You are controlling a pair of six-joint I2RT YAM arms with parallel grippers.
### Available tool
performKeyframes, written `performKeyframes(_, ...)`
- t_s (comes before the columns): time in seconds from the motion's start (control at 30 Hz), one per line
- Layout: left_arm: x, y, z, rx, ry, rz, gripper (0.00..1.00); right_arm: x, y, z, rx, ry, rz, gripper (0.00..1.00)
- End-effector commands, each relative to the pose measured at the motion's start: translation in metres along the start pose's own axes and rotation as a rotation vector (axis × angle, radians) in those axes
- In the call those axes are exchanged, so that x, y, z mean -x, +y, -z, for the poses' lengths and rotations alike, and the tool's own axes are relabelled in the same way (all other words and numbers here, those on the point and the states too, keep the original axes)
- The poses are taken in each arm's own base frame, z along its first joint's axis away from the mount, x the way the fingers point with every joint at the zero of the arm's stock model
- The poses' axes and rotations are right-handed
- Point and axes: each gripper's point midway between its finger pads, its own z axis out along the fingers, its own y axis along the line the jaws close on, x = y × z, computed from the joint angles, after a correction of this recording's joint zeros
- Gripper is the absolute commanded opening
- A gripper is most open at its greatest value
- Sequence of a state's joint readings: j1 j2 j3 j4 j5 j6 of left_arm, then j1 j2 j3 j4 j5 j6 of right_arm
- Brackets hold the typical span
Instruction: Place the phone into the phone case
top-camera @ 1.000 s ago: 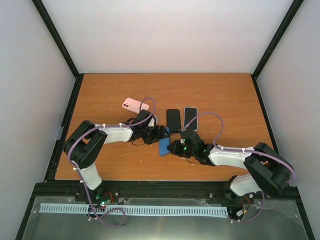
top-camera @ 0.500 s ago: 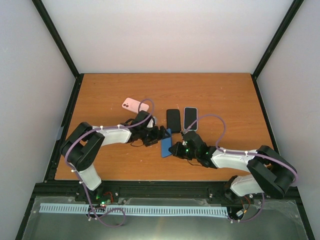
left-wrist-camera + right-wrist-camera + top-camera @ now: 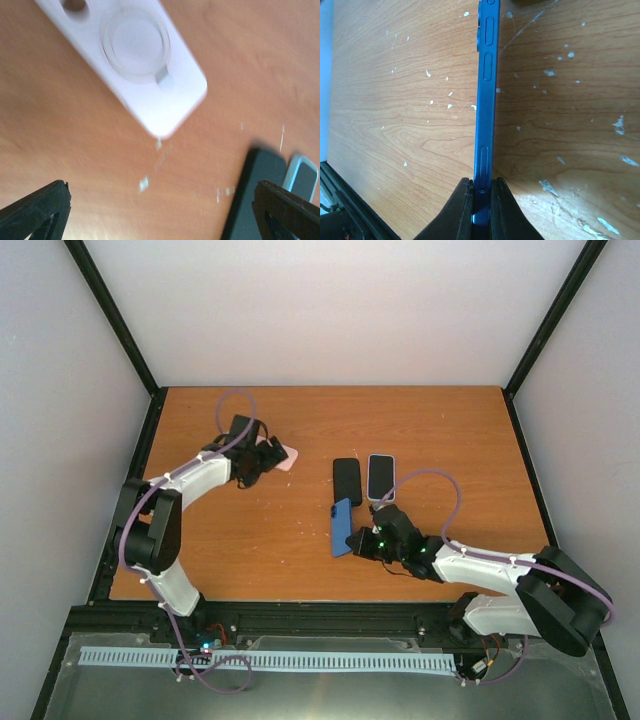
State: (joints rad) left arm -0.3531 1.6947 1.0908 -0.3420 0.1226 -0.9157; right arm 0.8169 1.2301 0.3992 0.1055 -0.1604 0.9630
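- My right gripper (image 3: 362,540) is the nearest item, low over the near half of the wooden table (image 3: 450,430). Its jaws are clamped on the blue phone (image 3: 342,527).
- In the right wrist view, the right gripper (image 3: 481,200) pinches the blue phone (image 3: 482,100) by its near end. The phone stands on its long edge, with the side buttons facing the camera.
- From above, the phone's long axis runs away from the arm bases, with its blue face tilted towards the left. I cannot tell whether its lower edge touches the table.
- Beyond the phone's far end lies a black phone-shaped piece (image 3: 347,480), flat on the table. Whether it is a handset or a case cannot be determined.
- Just beside it on the right lies a light-rimmed phone (image 3: 380,476), also flat and parallel to it. The two are close, with a narrow gap between them.
- Both appear in the lower right of the left wrist view: the black phone-shaped piece (image 3: 252,195) and the light-rimmed phone (image 3: 301,172).
- My left gripper (image 3: 266,453) is farther back on the left side, well apart from the blue phone. Its jaws stand wide apart and hold nothing.
- The left gripper (image 3: 160,215) shows one fingertip at each lower corner of its wrist view.
- The pink phone case (image 3: 285,455) lies flat at the left gripper's tip, the farthest item.
- In the left wrist view, the pink phone case (image 3: 150,65) shows a round ring and a cutout. It lies ahead of the fingertips, not between them.
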Motion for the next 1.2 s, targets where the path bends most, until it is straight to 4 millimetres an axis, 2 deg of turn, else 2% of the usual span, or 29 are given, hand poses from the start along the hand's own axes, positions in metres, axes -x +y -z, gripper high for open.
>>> performKeyframes(0.0, 0.067, -0.007, 0.007, 0.004, -0.151, -0.032, 0.99, 0.016, 0.016, 0.007, 0.018, -0.06, 0.048, 0.03)
performKeyframes(0.13, 0.101, -0.025, -0.002, -0.044, -0.179, -0.055, 0.99, 0.02, 0.02, 0.007, 0.023, -0.064, 0.055, 0.03)
performKeyframes(0.33, 0.123, -0.046, -0.037, -0.067, -0.154, -0.073, 0.99, 0.022, 0.021, 0.007, 0.01, -0.068, 0.066, 0.03)
performKeyframes(0.5, 0.126, -0.05, -0.072, -0.069, -0.096, -0.092, 0.99, 0.028, 0.024, 0.011, 0.004, -0.087, 0.074, 0.03)
performKeyframes(0.63, 0.128, -0.052, -0.09, -0.077, -0.083, -0.109, 0.99, 0.03, 0.022, 0.016, -0.007, -0.104, 0.08, 0.03)
performKeyframes(0.83, 0.125, -0.063, -0.103, -0.15, -0.052, -0.127, 0.99, 0.03, 0.02, 0.02, -0.015, -0.114, 0.083, 0.03)
performKeyframes(1.0, 0.114, -0.061, -0.118, -0.17, 0.001, -0.122, 1.0, 0.03, 0.021, 0.018, -0.013, -0.112, 0.078, 0.03)
performKeyframes(1.17, 0.098, -0.055, -0.125, -0.151, 0.056, -0.127, 0.99, 0.032, 0.02, 0.02, -0.02, -0.122, 0.079, 0.03)
